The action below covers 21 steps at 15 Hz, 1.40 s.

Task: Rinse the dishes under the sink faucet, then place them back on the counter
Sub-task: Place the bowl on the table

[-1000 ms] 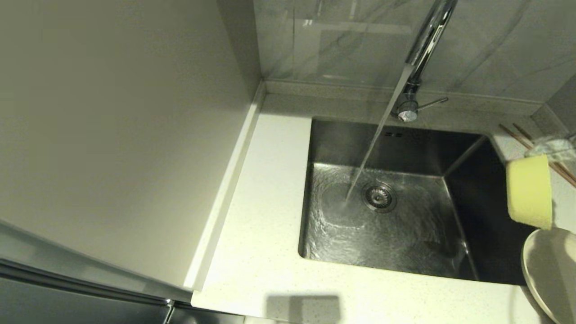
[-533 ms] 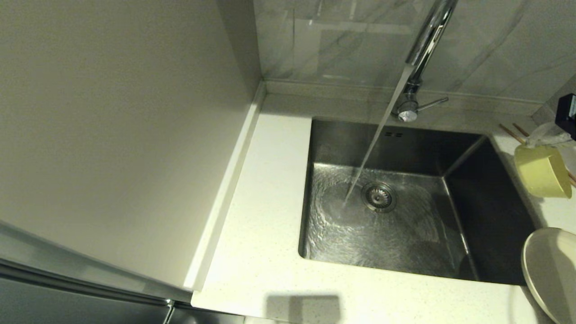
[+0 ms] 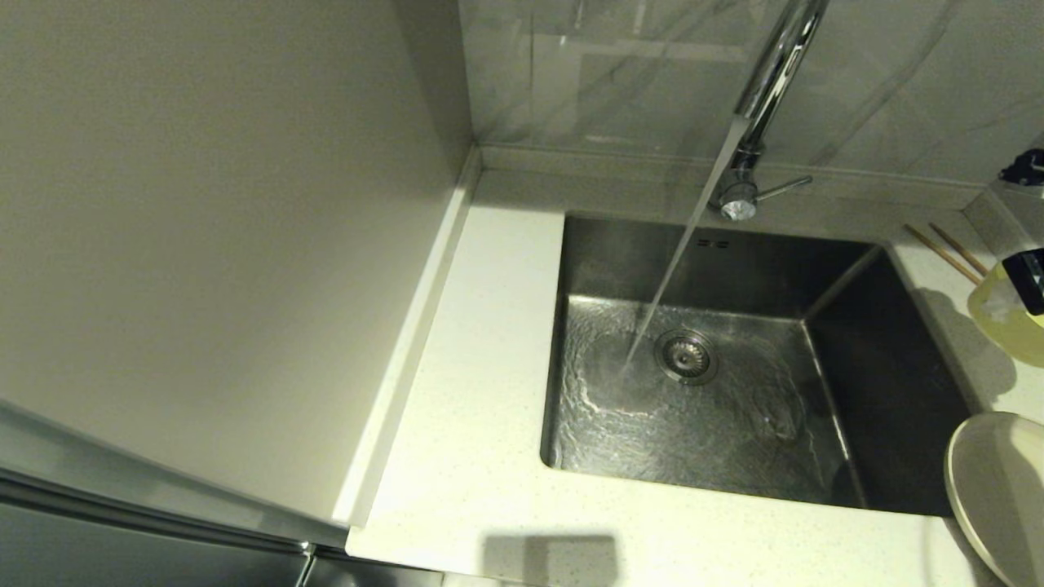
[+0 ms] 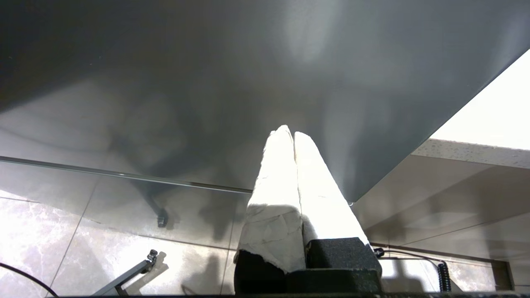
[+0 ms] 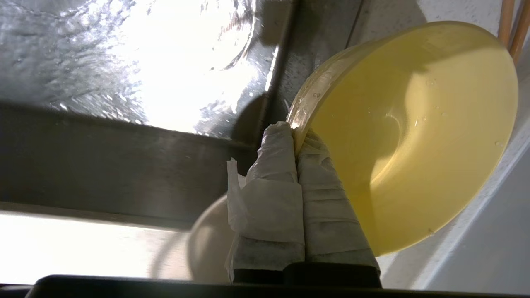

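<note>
My right gripper (image 5: 295, 133) is shut on the rim of the pale-yellow bowl (image 5: 414, 136), which hangs tilted over the counter (image 3: 489, 342) just right of the sink (image 3: 734, 277). In the head view the bowl (image 3: 1007, 330) shows at the far right edge with the gripper (image 3: 1029, 281) on it. Behind it lie the brown chopsticks (image 3: 946, 249). The cream plate (image 3: 999, 489) rests at the front right corner. Water streams from the chrome faucet (image 3: 763, 90) into the basin near the drain (image 3: 687, 356). My left gripper (image 4: 293, 133) is shut and empty, out past the counter's edge.
A beige wall panel (image 3: 204, 244) fills the left side, with a strip of counter between it and the sink. The tiled back wall (image 3: 636, 73) rises behind the raised edge. The faucet's lever rod (image 3: 783, 187) sticks out to the right.
The right gripper has carried the bowl from over the sink's right edge further right and back over the counter, turning it from rim-down towards level.
</note>
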Motion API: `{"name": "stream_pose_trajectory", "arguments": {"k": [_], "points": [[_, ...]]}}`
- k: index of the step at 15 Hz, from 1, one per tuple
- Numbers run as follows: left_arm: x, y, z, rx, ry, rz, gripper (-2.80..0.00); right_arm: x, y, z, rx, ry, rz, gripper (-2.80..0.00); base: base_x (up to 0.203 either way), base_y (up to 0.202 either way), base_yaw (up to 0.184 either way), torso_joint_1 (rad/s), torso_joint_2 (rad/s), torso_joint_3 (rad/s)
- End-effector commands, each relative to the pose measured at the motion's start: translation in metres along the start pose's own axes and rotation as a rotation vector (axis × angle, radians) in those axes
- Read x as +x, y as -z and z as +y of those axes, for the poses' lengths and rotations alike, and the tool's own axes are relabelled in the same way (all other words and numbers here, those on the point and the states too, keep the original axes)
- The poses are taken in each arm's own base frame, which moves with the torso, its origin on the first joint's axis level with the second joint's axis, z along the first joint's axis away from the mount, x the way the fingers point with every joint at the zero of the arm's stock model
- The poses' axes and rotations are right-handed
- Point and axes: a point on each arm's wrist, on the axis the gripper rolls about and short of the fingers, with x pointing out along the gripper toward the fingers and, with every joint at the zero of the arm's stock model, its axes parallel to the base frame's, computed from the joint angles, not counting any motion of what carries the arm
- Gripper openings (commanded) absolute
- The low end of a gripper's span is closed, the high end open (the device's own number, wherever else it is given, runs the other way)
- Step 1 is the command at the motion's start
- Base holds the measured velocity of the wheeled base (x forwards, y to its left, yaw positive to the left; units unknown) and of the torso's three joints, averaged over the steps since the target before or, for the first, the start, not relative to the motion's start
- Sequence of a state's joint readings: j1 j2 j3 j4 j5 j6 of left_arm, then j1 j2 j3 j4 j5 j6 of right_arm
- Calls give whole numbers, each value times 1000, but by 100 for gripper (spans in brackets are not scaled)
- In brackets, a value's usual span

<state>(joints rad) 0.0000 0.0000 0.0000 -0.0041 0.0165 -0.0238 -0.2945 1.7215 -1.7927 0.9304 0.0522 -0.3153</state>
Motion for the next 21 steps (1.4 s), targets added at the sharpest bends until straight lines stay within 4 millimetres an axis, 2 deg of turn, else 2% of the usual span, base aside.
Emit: {"name": "stream_pose_trajectory", "arguments": {"k": [1, 3, 6, 8, 12, 17, 18, 19, 21], "points": [[0, 0, 0, -1, 0, -2, -280, 15, -1, -3, -5, 16, 25, -280, 0, 0, 0, 0, 0, 0], [0, 0, 0, -1, 0, -2, -280, 33, -1, -6, -6, 50, 26, -280, 0, 0, 0, 0, 0, 0], [0, 0, 0, -1, 0, -2, -280, 72, -4, -15, 0, 140, 1, -280, 0, 0, 0, 0, 0, 0], [0, 0, 0, -1, 0, -2, -280, 86, -3, -21, 11, 167, 5, -280, 0, 0, 0, 0, 0, 0], [0, 0, 0, -1, 0, -2, -280, 95, -2, -36, 39, 199, 20, -280, 0, 0, 0, 0, 0, 0], [0, 0, 0, -1, 0, -2, -280, 99, -5, -42, 47, 214, 15, -280, 0, 0, 0, 0, 0, 0], [0, 0, 0, -1, 0, -2, -280, 99, -6, -42, 47, 217, 14, -230, 0, 0, 0, 0, 0, 0], [0, 0, 0, -1, 0, -2, -280, 98, -7, -42, 48, 218, 7, 0, 0, 0, 0, 0, 0, 0], [0, 0, 0, -1, 0, -2, -280, 94, -9, -43, 50, 223, -8, 0, 0, 0, 0, 0, 0, 0]]}}
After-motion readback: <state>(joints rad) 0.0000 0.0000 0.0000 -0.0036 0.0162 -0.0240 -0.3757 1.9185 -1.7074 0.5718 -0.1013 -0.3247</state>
